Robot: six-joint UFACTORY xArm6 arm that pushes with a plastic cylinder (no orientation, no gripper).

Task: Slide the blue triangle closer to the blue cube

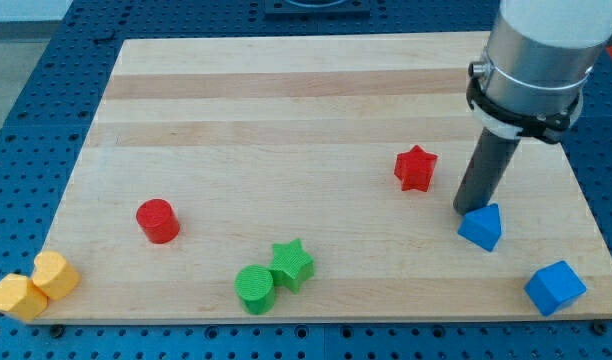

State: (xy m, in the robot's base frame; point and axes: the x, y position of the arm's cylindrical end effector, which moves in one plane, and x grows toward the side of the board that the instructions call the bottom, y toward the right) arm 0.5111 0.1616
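Observation:
The blue triangle (481,227) lies at the view's right on the wooden board (286,120). The blue cube (555,288) sits lower right of it, near the board's bottom right corner, a short gap apart. My tip (467,209) is the lower end of the dark rod and stands just at the triangle's upper left edge, touching or nearly touching it. The rod rises to the grey arm body at the view's top right.
A red star (416,168) lies left of the rod. A red cylinder (158,221) is at the left. A green star (291,264) and green cylinder (255,288) touch at bottom centre. Two yellow blocks (34,286) sit at the bottom left corner.

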